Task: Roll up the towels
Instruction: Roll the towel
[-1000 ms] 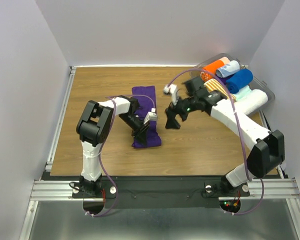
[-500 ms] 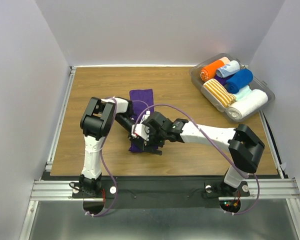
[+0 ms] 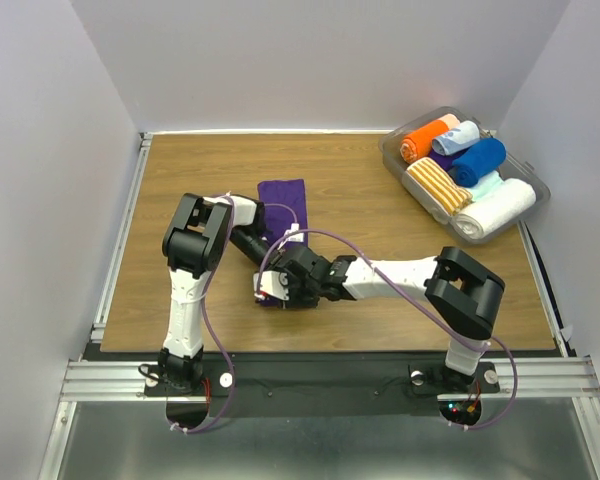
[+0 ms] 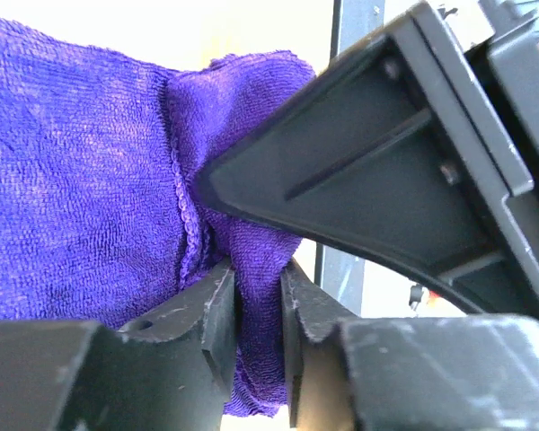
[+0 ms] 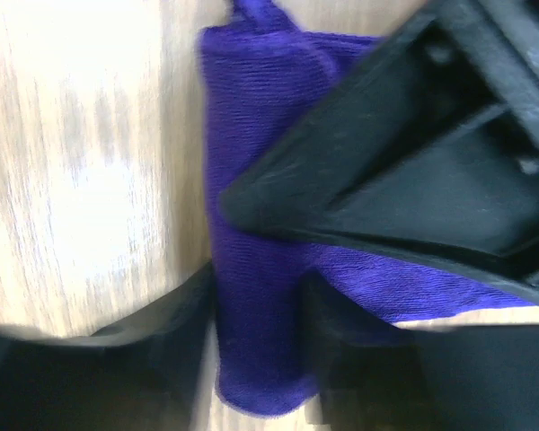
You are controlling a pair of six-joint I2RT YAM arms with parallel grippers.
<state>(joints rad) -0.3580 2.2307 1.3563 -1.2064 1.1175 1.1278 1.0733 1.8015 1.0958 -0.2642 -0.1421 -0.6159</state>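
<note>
A dark purple towel (image 3: 282,194) lies lengthwise on the wooden table, its near end bunched up under both grippers. My left gripper (image 3: 261,258) (image 4: 259,316) is shut on a fold of the purple towel (image 4: 90,180). Right beside it, my right gripper (image 3: 277,288) (image 5: 259,334) has its fingers pressed on either side of the rolled near end of the purple towel (image 5: 260,269). Each wrist view shows the other gripper's black finger close by. A royal blue towel (image 3: 478,160) sits rolled in the bin.
A clear plastic bin (image 3: 533,177) at the back right holds orange, pale blue, white and orange-striped rolls. The table edge and metal rail (image 3: 120,240) run along the left. White walls enclose the table.
My right arm swung from the bin side across to the near end of the purple towel and closed its jaws on it. The left gripper kept its hold and shifted only slightly.
</note>
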